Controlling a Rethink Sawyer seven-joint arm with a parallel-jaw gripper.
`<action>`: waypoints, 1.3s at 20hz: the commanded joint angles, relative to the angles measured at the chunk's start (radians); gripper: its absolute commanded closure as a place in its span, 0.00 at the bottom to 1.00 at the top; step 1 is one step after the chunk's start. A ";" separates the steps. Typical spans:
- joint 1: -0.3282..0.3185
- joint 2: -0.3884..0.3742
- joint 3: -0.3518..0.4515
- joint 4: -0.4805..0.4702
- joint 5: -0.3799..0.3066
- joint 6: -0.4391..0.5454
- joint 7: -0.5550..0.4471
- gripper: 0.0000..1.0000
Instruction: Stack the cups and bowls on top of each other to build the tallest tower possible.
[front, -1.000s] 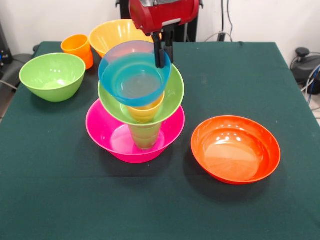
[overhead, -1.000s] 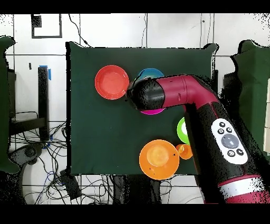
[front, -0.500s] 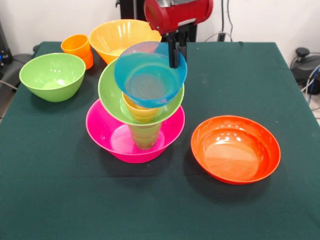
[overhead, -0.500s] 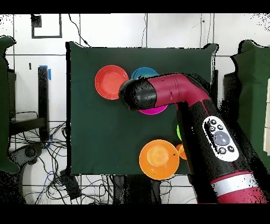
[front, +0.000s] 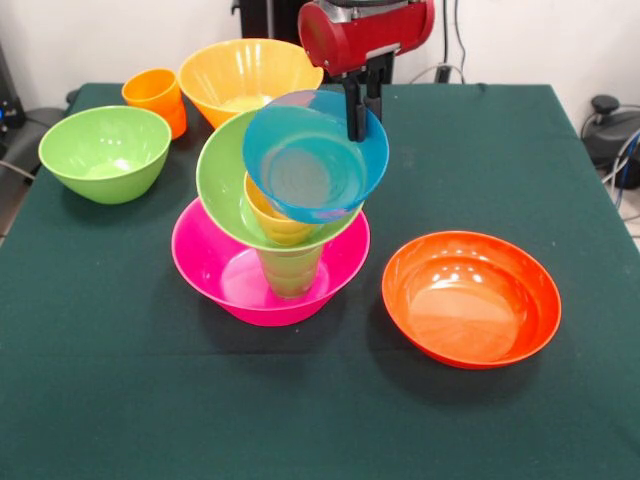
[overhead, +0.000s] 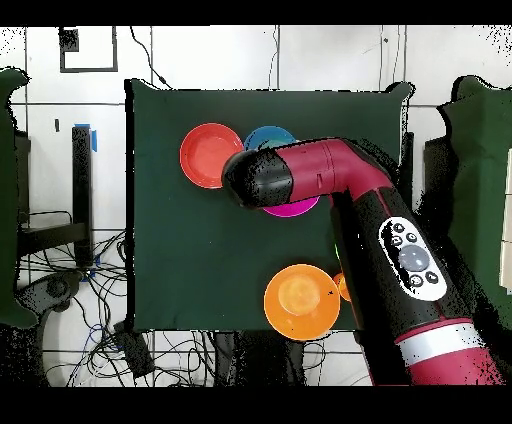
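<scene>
**Blue bowl hanging off-centre beside the tower**

Dark green cloth is covering the table (front: 520, 130), and 8 loose or stacked pieces are sitting on it. Largest first: the pink bowl (front: 215, 270) is forming the base of the tower (front: 285, 235), with a green cup (front: 290, 270) standing in it, a light green bowl (front: 225, 185) tilting on that, and a yellow cup (front: 268, 222) nesting inside.

The gripper (front: 360, 105) is coming down from above and pinching the far rim of the blue bowl (front: 315, 160), jaws narrow on the rim. That bowl is hanging tipped, its mouth facing the camera, and it is sitting toward the orange-red bowl's side of the yellow cup rather than squarely over it. Judging by this, the coming move is turning on shifting the blue bowl back over the cup and levelling it before release.

Around it, the orange-red bowl (front: 470, 295) is lying well apart on 1 side; the yellow-orange bowl (front: 235, 70), a second green bowl (front: 105, 150) and an orange cup (front: 155, 95) are standing behind and beside. Nothing is blocking the way; the tilted green bowl looks like the main tipping risk.
</scene>
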 joint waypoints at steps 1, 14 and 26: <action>0.005 0.083 -0.020 -0.032 -0.039 -0.018 -0.015 1.00; -0.011 0.039 -0.005 -0.035 0.009 0.072 -0.041 1.00; 0.003 -0.050 -0.005 0.002 0.048 0.106 -0.033 1.00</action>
